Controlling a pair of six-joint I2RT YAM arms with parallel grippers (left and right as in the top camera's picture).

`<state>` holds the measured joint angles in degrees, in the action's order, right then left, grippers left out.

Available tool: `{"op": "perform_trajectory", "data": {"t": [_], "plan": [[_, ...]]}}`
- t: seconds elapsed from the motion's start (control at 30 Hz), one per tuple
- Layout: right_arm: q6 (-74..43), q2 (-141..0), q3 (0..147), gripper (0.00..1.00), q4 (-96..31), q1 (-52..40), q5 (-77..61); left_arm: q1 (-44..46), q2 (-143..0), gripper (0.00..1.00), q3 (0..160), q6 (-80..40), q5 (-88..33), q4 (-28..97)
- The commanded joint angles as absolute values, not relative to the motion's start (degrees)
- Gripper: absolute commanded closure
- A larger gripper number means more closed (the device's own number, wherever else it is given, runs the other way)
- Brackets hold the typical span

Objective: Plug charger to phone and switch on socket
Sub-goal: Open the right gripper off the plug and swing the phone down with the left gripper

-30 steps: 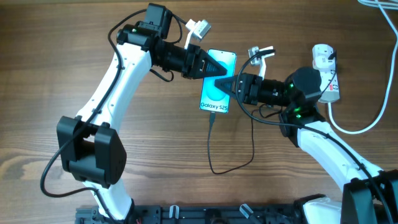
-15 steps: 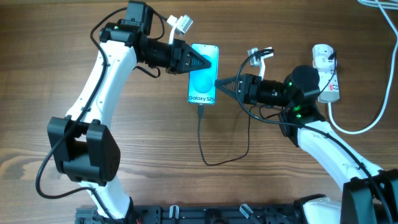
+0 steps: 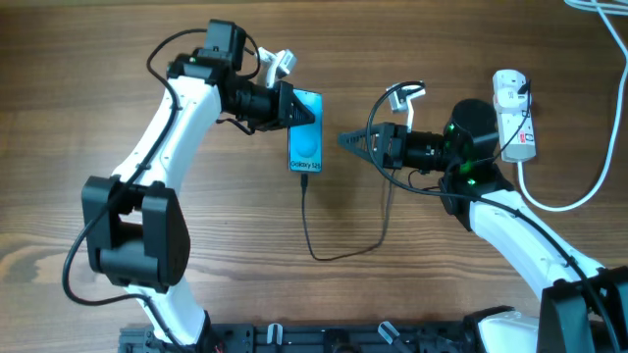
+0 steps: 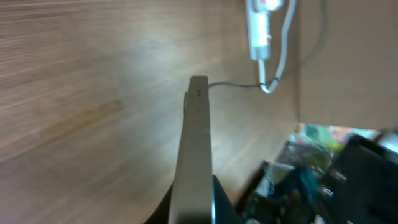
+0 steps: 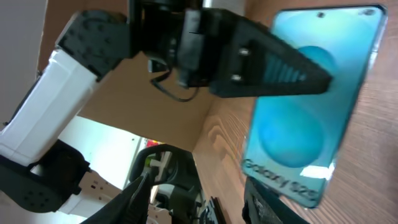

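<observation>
The phone with its turquoise screen is held at its top end by my left gripper, shut on it. In the left wrist view I see the phone edge-on between the fingers. The charger, a thin black cable, runs from the phone's foot in a loop toward the right arm; its tip sits at the phone's foot. My right gripper is open and empty, just right of the phone. The right wrist view shows the phone screen and the left gripper's finger on it. The white socket lies at the far right.
A white cord curves from the socket toward the right edge. The socket also shows far off in the left wrist view. Black rails run along the table's front edge.
My left gripper has carried the phone leftward, away from the right gripper, with the cable trailing after it. The right gripper has stayed nearly in place and now stands apart from the phone.
</observation>
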<state>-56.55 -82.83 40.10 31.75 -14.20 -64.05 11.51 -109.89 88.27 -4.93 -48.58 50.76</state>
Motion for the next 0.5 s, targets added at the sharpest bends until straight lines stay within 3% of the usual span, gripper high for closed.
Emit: {"op": "perform_trajectory", "data": {"t": [0.0, 0.47], "plan": [[-54.96, -82.74, 41.41, 0.5, 30.89, -14.28, -64.58, 11.51, -110.78, 0.96, 84.38, -10.85, -46.74, 46.74], [-52.51, -82.74, 41.39, 0.5, 26.28, -14.28, -64.49, 11.51, -123.13, 0.96, 83.57, -10.98, -46.35, 38.68]]}}
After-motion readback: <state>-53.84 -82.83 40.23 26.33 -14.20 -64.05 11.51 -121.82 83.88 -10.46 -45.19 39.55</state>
